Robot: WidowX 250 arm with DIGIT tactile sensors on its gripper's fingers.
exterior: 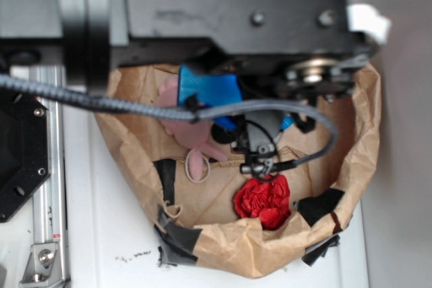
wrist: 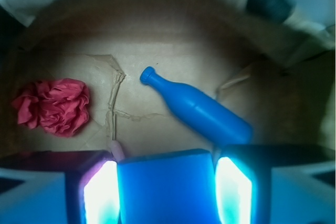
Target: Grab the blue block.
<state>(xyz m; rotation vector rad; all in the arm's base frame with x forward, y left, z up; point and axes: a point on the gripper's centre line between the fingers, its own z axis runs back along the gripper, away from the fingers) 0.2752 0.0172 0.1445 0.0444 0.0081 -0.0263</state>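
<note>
Gripping: your gripper (wrist: pixel 165 190) has its jaws clamped on the blue block's (wrist: pixel 165 184) flat sides | block looks stiff, light, smooth, possibly slippery | blue bottle (wrist: pixel 202 111) lies beyond, untouched.

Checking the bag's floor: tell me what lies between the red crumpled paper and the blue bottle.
Nothing lies between them. In the wrist view, only creased brown paper bag floor separates the red crumpled paper from the blue bottle.

The exterior view looks steeply down from above, close behind the arm, into the paper bag (exterior: pixel 236 247). The wrist view looks from the gripper (wrist: pixel 165 187) into it; both share the red crumpled paper (exterior: pixel 263 200).
</note>
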